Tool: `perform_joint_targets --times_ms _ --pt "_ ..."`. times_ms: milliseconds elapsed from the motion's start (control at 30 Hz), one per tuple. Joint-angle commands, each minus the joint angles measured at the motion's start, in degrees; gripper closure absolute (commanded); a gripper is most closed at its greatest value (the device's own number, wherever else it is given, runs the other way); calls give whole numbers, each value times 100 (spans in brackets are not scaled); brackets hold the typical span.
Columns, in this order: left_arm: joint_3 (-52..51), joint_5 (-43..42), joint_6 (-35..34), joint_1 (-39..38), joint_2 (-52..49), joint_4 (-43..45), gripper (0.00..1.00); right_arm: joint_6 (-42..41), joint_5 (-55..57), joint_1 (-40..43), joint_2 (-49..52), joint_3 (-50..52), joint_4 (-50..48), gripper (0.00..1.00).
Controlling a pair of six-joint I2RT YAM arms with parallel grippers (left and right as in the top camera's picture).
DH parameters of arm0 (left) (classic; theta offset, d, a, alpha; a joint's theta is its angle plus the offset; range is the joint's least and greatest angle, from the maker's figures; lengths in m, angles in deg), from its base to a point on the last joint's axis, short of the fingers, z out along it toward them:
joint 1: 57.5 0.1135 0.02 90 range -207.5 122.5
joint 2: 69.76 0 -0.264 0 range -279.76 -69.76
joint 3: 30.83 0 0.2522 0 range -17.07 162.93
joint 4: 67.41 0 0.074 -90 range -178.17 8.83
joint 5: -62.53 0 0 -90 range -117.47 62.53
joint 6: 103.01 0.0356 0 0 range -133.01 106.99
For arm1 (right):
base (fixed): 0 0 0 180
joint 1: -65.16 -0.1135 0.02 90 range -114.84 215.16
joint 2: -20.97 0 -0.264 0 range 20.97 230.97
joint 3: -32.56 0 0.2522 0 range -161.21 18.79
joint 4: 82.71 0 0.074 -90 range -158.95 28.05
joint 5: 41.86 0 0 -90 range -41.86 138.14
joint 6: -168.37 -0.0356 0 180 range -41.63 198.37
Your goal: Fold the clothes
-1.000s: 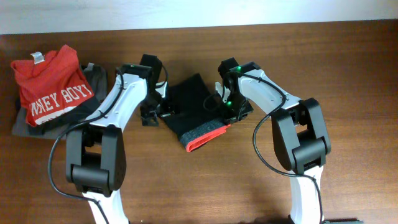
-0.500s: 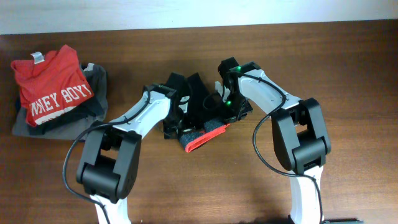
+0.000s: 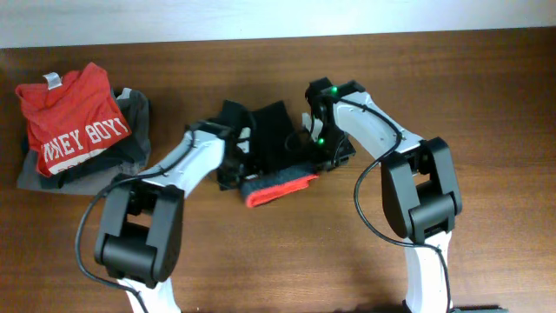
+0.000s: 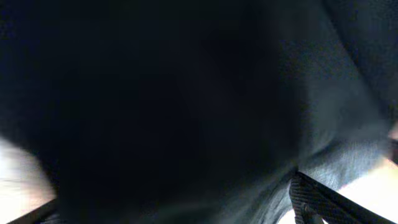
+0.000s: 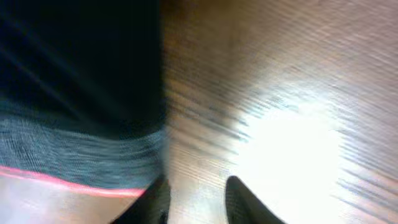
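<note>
One pair of black trousers, folded at mid-surface

One pair of black trousers (image 3: 271,139) is lying in a compact, folded shape near the middle of the wooden surface (image 3: 486,104), between the two arms. Its red-orange waistband (image 3: 280,190) is showing along the near edge, with a grey band (image 3: 274,180) running just above it. The rest is showing as plain black folds.

The left gripper (image 3: 233,170) is pressing against the trousers' left edge. Black cloth is filling nearly the whole left wrist view, with one finger (image 4: 314,202) peeking in at the lower right, but the jaws are apart.

The right gripper (image 5: 196,202) is sitting at the trousers' right edge, fingers standing apart over bare wood and holding nothing. The grey band is lying just to their left.

One red T-shirt (image 3: 74,122) with white lettering is resting on a grey garment (image 3: 135,109) at the far left, well apart. Both wrist views are coming through blurred, and the arms are covering parts of the trousers overhead.
</note>
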Motion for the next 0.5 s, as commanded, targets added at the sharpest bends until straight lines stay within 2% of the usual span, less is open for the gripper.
perform_joint_targets --times_ms 0,67,267,467 --pt "-221 824 249 798 -245 103 4 -13 114 234 -70 -970 326 61" --pt "-219 597 380 1102 -245 197 3 -13 109 334 -70 -1327 450 55" --pt "-219 -925 546 1604 -243 76 1 -11 107 468 -68 -1624 562 52" --pt "-221 -1196 549 1447 -243 -83 1 -9 -192 463 -66 -1613 577 48"
